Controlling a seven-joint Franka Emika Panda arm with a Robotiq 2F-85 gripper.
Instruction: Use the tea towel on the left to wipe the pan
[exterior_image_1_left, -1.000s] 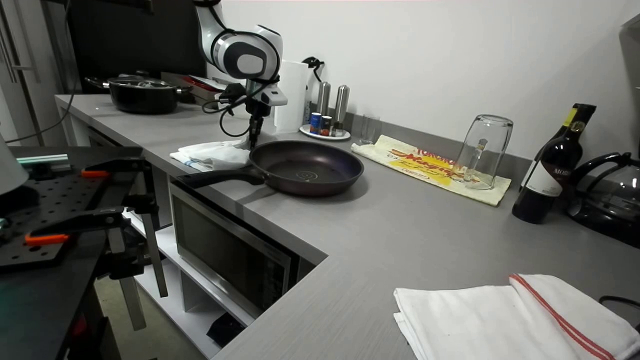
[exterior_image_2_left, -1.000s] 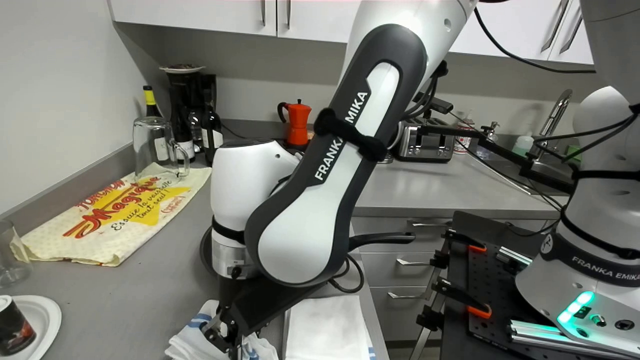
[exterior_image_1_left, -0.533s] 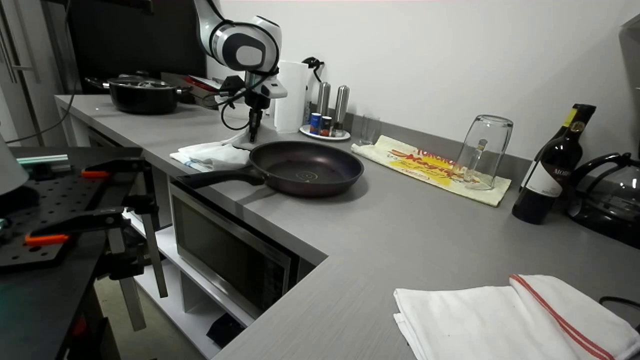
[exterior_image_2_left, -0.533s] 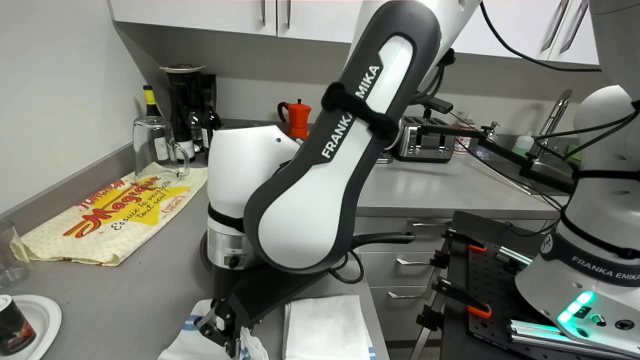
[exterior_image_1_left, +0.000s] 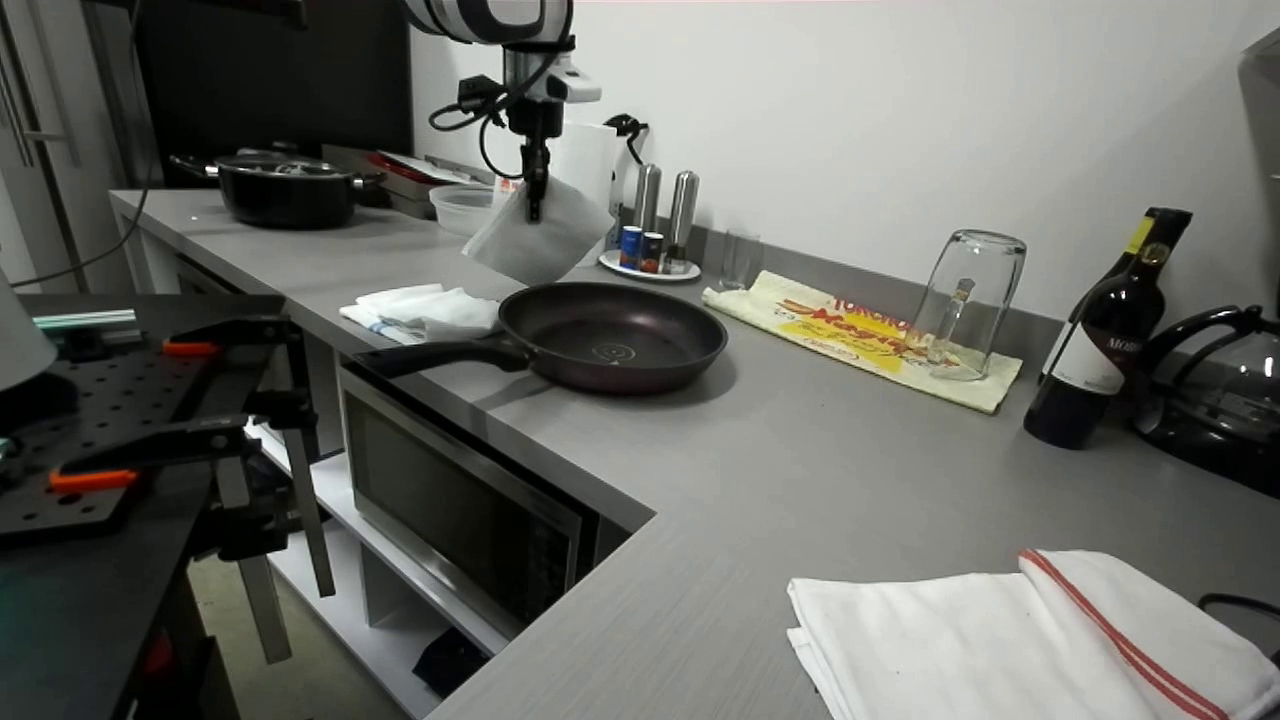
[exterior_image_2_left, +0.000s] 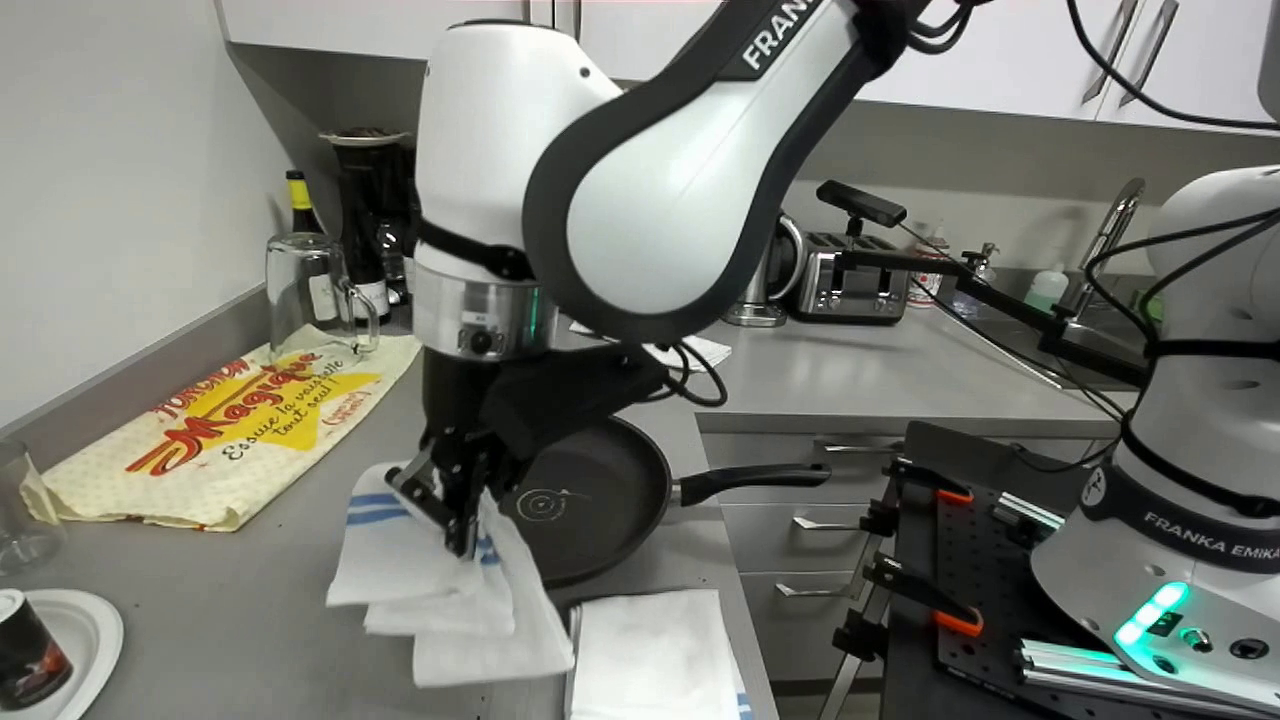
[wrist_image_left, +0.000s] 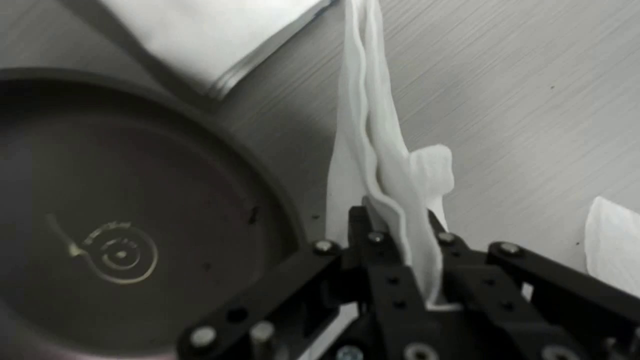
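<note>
My gripper (exterior_image_1_left: 536, 212) is shut on a white tea towel with blue stripes (exterior_image_2_left: 470, 630). The towel hangs in folds above the counter, beside the pan. In the wrist view the towel (wrist_image_left: 385, 120) is pinched between both fingers (wrist_image_left: 400, 225). The dark frying pan (exterior_image_1_left: 610, 345) sits on the counter with its handle over the front edge. In an exterior view the arm hides part of the pan (exterior_image_2_left: 600, 490). The pan (wrist_image_left: 125, 190) fills the left of the wrist view, left of the gripper.
A second folded white towel (exterior_image_2_left: 650, 650) lies near the pan handle. A red-striped towel (exterior_image_1_left: 1000, 640) lies at the near corner. A yellow cloth (exterior_image_1_left: 850, 335) bears an upturned glass mug (exterior_image_1_left: 970, 300). A plate with shakers (exterior_image_1_left: 685, 275) and a paper roll (exterior_image_1_left: 590, 150) stand by the wall.
My gripper has risen from the counter and lifted the towel, which now hangs down in folds from the fingers. The pan has not moved.
</note>
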